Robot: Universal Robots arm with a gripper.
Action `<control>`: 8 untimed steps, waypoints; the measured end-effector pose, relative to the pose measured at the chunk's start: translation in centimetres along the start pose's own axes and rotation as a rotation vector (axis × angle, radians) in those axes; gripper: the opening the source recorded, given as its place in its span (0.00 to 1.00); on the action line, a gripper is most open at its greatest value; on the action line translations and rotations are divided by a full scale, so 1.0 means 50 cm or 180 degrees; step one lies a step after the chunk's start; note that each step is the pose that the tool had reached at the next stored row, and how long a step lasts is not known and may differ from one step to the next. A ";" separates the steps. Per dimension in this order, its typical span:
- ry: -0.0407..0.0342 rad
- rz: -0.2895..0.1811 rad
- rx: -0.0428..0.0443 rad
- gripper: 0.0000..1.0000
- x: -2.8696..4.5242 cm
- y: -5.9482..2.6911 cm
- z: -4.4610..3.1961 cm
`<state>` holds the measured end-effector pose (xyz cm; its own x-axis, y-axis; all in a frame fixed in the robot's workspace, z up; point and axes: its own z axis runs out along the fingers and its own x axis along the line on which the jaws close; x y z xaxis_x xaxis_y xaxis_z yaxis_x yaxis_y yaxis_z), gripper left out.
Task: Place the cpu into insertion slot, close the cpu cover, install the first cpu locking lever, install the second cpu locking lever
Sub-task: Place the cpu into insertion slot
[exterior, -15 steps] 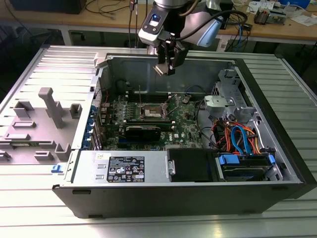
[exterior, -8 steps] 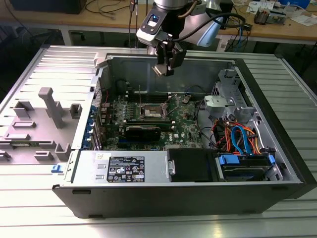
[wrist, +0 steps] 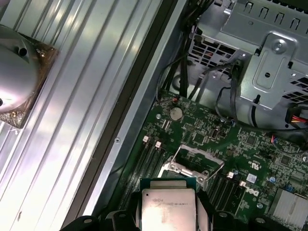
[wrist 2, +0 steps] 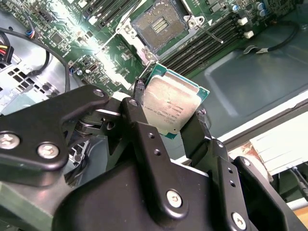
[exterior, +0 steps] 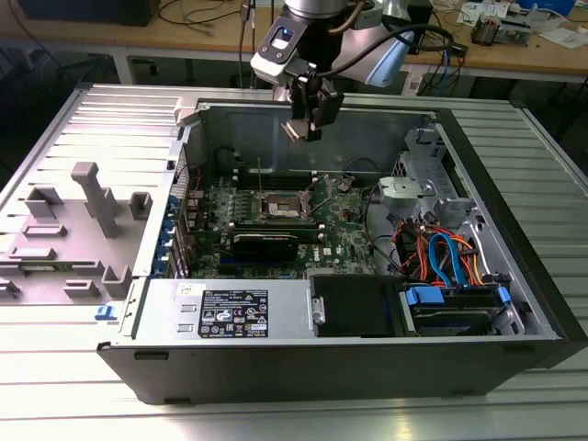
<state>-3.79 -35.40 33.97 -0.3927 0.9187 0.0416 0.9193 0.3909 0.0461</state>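
Over the open case (exterior: pixel 276 363) on a ribbed table (exterior: pixel 73 413), tool (exterior: pixel 310 124) tight on the cpu (wrist 2: pixel 173 103).

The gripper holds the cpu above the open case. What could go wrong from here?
1. The gripper grips the cpu only by two opposite edges; it might slip or twist.
2. If it meets the insertion slot rotated or tilted, the slot could be damaged.
3. A locking lever stands beside the slot and may catch the gripper.
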 end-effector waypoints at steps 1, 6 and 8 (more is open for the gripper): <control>0.0000 0.0024 0.0002 0.55 0.000 0.000 0.000; 0.0006 0.0143 0.0026 0.55 0.000 -0.001 0.004; 0.0013 0.0320 0.0054 0.55 0.000 -0.001 0.008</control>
<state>-3.84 -35.40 33.59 -0.2987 0.9531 0.0491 0.9543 0.2978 0.0245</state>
